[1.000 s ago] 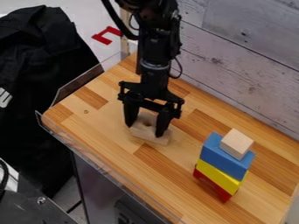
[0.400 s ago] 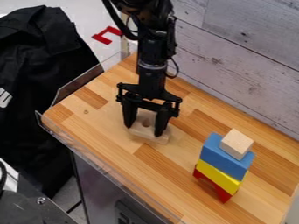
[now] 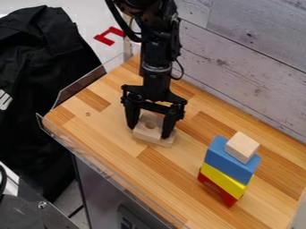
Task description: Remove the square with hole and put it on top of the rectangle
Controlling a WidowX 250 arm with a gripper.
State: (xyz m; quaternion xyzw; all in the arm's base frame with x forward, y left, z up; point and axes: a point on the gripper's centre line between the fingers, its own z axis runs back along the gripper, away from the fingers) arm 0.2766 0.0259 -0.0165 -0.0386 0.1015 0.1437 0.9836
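Down over the left half of the table [image 3: 108, 127], the gripper [image 3: 149, 132], upright, at the end of the black arm [image 3: 156, 53] from the top edge. Fingers [image 3: 171, 120] set well apart and pointing down, one to either side of the square with hole [image 3: 150, 131]. Cannot tell from here about any firm hold, or even contact. Pale wood for the square, low between the fingertips, hole upward.

To the right, well apart from the gripper, a stack: red block [image 3: 230, 200] at the bottom, yellow block [image 3: 224, 180] on that, blue block [image 3: 230, 165] next, plain wooden cube [image 3: 241, 147] on top.

Behind the table, a wall [image 3: 245, 58] of pale boards. Off to the left, black cloth [image 3: 42, 67]; beyond the far left corner, a red mark [image 3: 109, 36] on a light surface.
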